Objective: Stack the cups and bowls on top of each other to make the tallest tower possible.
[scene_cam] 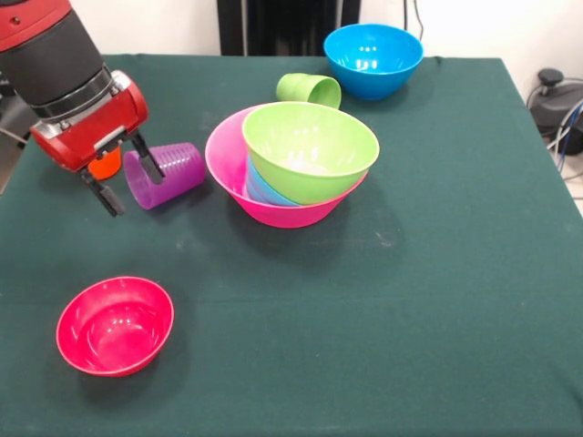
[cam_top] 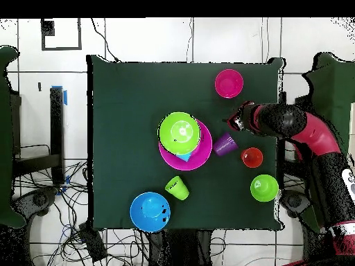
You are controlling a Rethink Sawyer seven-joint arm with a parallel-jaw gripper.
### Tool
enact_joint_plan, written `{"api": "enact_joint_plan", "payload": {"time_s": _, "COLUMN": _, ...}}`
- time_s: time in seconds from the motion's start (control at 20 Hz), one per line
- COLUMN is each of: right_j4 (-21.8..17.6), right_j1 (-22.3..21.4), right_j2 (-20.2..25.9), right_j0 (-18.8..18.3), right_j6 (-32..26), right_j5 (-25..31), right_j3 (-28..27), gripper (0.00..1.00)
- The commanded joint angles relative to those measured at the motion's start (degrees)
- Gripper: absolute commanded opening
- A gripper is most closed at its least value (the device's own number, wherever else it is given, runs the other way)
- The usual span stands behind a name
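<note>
Done: your tower (scene_cam: 290,168) has green bowl (scene_cam: 311,150) in pink bowl (scene_cam: 228,164) | Left: purple cup (scene_cam: 167,175), red bowl (scene_cam: 116,325), others loose | gripper (scene_cam: 127,174) spread wide at purple cup

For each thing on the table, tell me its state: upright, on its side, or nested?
pink bowl: upright, holds other pieces
green bowl: nested in pink bowl, tilted
purple cup: on its side
green cup: on its side
blue bowl: upright, empty
red bowl: upright, empty
gripper: open, at purple cup's mouth

Green table (scene_cam: 437,300) under bowls (scene_cam: 116,325), cups (scene_cam: 167,174)
</note>
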Motion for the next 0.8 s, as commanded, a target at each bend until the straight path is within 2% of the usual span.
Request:
{"api": "enact_joint_plan", "payload": {"time_s": 0.05, "right_j4": -1.4, "right_j1": 1.8, "right_j2": -6.9, "right_j0": 4.7, "right_j6": 10.8, "right_j5": -3.2, "right_j3": -4.8, "gripper": 1.00}}
{"api": "enact_joint_plan", "payload": {"time_s": 0.15, "right_j4": -0.3, "right_j1": 1.2, "right_j2": -8.4, "right_j0": 4.9, "right_j6": 16.4, "right_j5": -6.9, "right_j3": -4.2, "gripper": 1.00}}
{"api": "enact_joint_plan", "payload": {"time_s": 0.5, "right_j4": 1.9, "right_j1": 0.7, "right_j2": -8.5, "right_j0": 4.7, "right_j6": 13.3, "right_j5": -5.7, "right_j3": -4.0, "gripper": 1.00}}
{"api": "enact_joint_plan", "payload": {"time_s": 0.8, "right_j4": 0.8, "right_j1": -2.3, "right_j2": -9.1, "right_j0": 5.1, "right_j6": 11.6, "right_j5": -5.3, "right_j3": -3.7, "gripper": 1.00}}
